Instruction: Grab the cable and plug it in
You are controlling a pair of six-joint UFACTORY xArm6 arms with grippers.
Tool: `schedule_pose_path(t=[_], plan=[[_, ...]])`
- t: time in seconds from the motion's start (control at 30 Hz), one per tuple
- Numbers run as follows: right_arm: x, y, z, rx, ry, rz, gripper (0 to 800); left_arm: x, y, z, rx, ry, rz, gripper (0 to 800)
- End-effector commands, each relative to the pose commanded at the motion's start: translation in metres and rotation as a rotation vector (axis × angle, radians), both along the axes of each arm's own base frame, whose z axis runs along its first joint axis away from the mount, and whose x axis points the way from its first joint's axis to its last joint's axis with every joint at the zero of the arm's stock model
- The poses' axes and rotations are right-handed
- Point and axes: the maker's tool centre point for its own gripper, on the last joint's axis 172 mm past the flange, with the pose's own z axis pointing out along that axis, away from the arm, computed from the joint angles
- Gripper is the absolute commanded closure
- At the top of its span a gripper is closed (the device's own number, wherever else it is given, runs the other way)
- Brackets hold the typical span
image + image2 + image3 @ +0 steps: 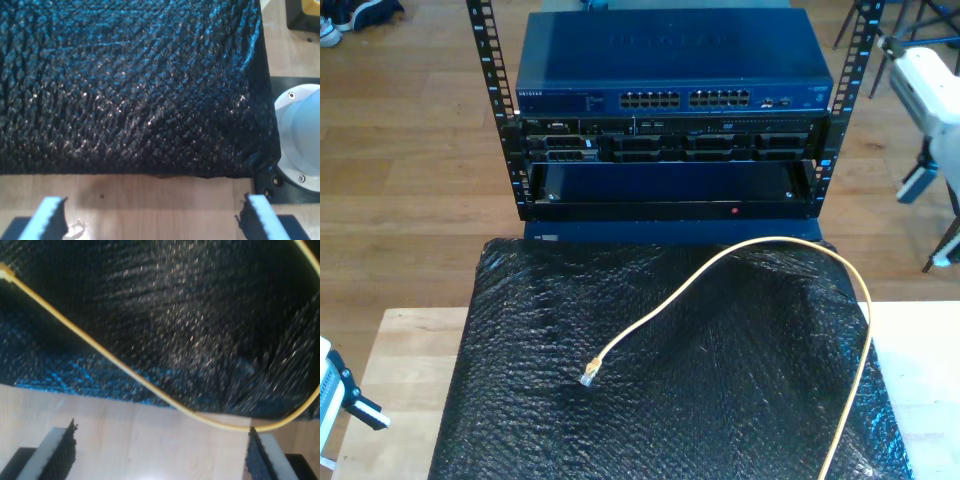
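The pale yellow cable (740, 248) lies in a loop on a black bubble-textured mat (700, 400). Its clear clip connector (590, 376) rests near the mat's middle. The other end runs off the bottom of the exterior view at its right. In the second wrist view the cable (135, 375) crosses the mat just beyond my second gripper (160, 455), which is open and holds nothing. My first gripper (155, 220) is open over bare wood at the mat's edge (125, 172), also holding nothing. A blue network switch (670, 60) with rows of ports (685, 99) tops the rack behind the mat.
The black rack (670, 170) has server units and an open bay below the switch. One arm's part (340, 395) shows at the exterior view's lower left, another white arm (930, 90) at its upper right. A white robot base (300, 140) stands by the mat's corner.
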Motion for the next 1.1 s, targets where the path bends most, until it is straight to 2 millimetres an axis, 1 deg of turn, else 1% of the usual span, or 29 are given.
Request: schedule_pose_path(t=[0.13,0.27,0.33,0.43,0.57,0.67,0.73,0.8,0.9,1.1], plan=[[-0.001,0.015,0.000,-0.001,0.005,0.019,0,0.007,-0.007,0.000,-0.016,-0.015,0.003,0],[-0.001,0.034,-0.001,0.022,0.009,0.049,0,0.010,-0.015,-0.007,-0.028,-0.018,0.020,0],[0.001,0.042,0.001,0.052,0.006,0.045,0,0.010,-0.014,-0.009,-0.026,-0.018,0.028,0],[0.010,0.055,0.008,0.105,-0.025,0.028,0,0.011,-0.016,-0.009,-0.024,-0.017,0.022,0],[0.028,0.064,0.015,0.136,-0.072,-0.015,0,0.012,-0.019,-0.010,-0.026,-0.007,0.024,0],[0.033,0.075,0.012,0.133,-0.075,-0.019,0,0.012,-0.019,-0.009,-0.024,-0.001,0.032,0],[0.035,0.089,0.012,0.134,-0.077,0.010,0,0.012,-0.020,-0.009,-0.025,0.002,0.038,0],[0.036,0.103,0.007,0.133,-0.065,0.045,0,0.013,-0.021,-0.009,-0.028,0.002,0.043,0],[0.035,0.122,0.001,0.125,-0.052,0.094,0,0.017,-0.028,-0.007,-0.043,-0.007,0.037,0],[0.042,0.144,-0.004,0.107,-0.054,0.164,0,0.017,-0.029,-0.007,-0.044,-0.008,0.033,0]])
